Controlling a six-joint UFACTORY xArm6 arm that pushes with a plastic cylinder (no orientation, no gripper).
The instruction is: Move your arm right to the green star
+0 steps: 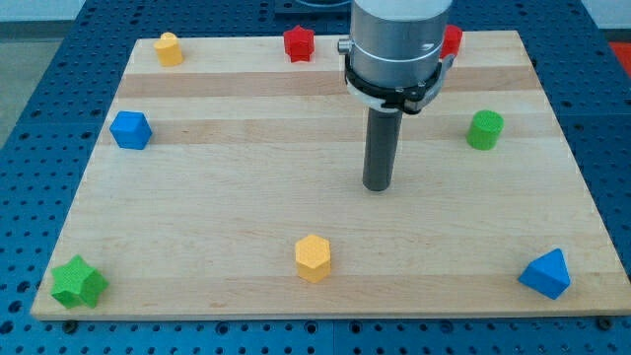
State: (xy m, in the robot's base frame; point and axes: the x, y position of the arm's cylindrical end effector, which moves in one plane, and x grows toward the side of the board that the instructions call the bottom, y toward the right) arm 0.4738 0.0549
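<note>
The green star point(79, 283) lies at the board's bottom left corner. My tip point(378, 186) rests on the board near the middle, a little right of centre. It is far to the right of and above the green star and touches no block. The nearest blocks to the tip are the yellow hexagonal block point(313, 257), below and to its left, and the green cylinder point(484, 129), to its right.
A blue block point(130, 130) sits at the left, a yellow block point(169, 48) at the top left, a red star point(299, 42) at the top middle. A red block point(452, 40) is partly hidden behind my arm. A blue triangular block point(546, 273) lies at the bottom right. The wooden board point(246, 197) ends near the green star.
</note>
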